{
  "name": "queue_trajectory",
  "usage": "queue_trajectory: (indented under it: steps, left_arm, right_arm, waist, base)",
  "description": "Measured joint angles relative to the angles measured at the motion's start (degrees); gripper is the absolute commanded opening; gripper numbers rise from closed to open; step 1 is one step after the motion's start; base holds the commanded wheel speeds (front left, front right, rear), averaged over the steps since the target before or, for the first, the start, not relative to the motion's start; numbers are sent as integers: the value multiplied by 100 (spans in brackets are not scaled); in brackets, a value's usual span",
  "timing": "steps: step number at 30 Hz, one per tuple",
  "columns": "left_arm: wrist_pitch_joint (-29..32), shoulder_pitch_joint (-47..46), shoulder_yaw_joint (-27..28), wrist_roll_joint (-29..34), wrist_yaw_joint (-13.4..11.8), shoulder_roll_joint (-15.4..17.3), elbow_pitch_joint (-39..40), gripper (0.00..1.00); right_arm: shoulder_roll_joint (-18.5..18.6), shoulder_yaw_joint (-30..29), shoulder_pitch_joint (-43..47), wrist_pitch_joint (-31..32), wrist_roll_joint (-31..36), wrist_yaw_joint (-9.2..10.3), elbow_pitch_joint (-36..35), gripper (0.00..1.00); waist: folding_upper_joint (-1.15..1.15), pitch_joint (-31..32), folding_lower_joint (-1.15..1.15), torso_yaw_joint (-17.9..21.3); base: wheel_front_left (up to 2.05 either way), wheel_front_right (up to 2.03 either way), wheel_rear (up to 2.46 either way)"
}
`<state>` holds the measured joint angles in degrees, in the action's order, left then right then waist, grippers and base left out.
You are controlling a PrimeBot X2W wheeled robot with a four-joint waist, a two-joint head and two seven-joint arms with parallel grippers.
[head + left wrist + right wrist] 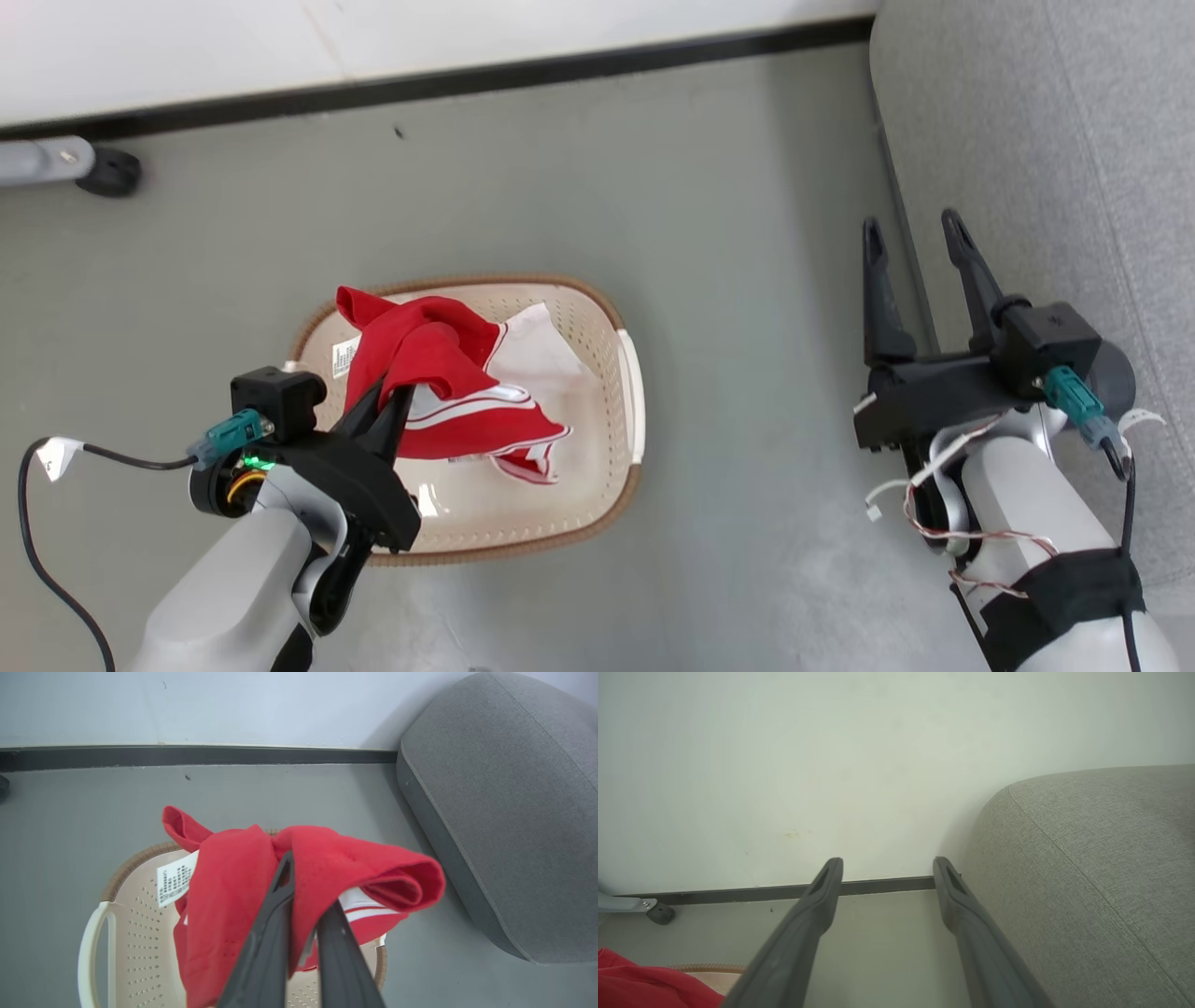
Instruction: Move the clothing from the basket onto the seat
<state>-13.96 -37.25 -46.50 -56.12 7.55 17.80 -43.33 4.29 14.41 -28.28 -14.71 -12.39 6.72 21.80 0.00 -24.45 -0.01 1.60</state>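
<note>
A red garment with white stripes (439, 373) hangs bunched above the cream perforated basket (607, 345), lifted by my left gripper (390, 392), which is shut on its fabric. In the left wrist view the clothing (233, 896) drapes over both dark fingers (275, 905), its white care tag showing, with the basket (135, 933) below. A white part of the garment lies in the basket. The grey seat (1046, 140) lies to the right. My right gripper (917, 233) is open by the seat's edge, holding nothing; in its wrist view the right gripper (887, 870) points at the wall beside the seat (1087, 858).
The basket stands on a grey floor (653, 168) bounded by a white wall with a dark skirting strip (560, 75). A grey leg with a black caster (107, 173) stands at the far left. Open floor separates basket and seat.
</note>
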Motion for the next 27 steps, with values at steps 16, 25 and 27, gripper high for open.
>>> queue_trajectory:
  steps: [16,25,27]
  left_arm:
    - [-27,378,422,-22,0,-151,243,0]
    - [-29,379,891,275,-59,-42,836,0]
    - [-29,379,996,346,-105,-9,991,0]
  right_arm:
    - [46,-166,821,1,-235,-286,254,100]
    - [44,-212,1021,0,-240,-370,219,100]
    - [44,-222,1025,1,-240,-374,210,100]
  waist:
    - [-1,1343,0,-298]
    - [0,1782,0,-387]
    - [0,1825,1,-396]
  base:
    - [0,0,0]
    - [0,0,0]
    - [0,0,0]
